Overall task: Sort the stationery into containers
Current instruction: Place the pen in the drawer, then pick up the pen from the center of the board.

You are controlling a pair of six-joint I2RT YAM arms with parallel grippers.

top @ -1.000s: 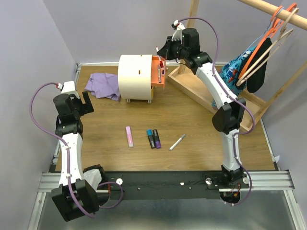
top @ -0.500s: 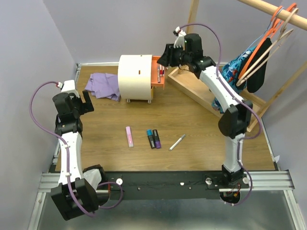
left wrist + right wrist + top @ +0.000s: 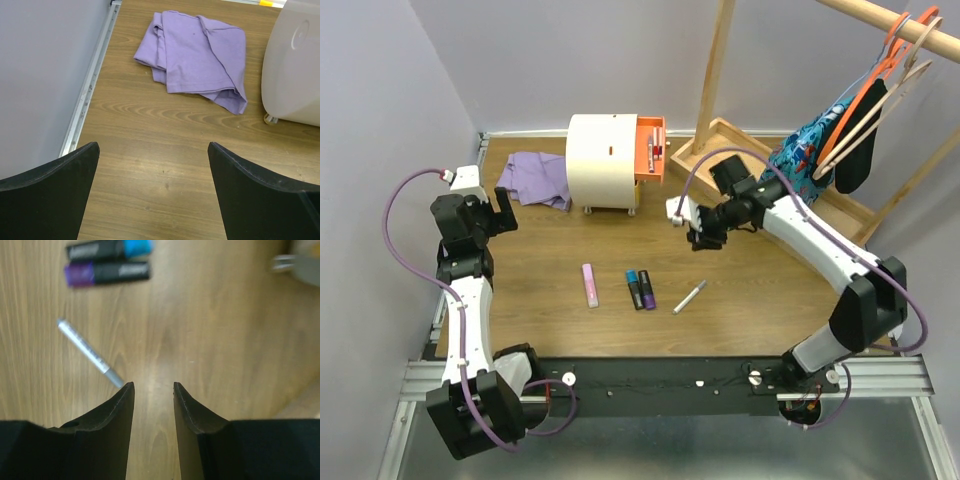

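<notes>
The right claw (image 3: 703, 235) has swung back from the open drawer (image 3: 653, 147) with its jaws parted and empty, so a drop-off looks done; the pen (image 3: 87, 352) lies just ahead-left of it, the markers (image 3: 107, 262) beyond, on uncluttered table (image 3: 740, 300), while the left claw (image 3: 152, 147) hangs wide open.

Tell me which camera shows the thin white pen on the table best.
The right wrist view: the white pen lies whole and large, just beyond the right gripper, slightly blurred. The top external view shows it small, right of the markers. The left wrist view misses it.
</notes>
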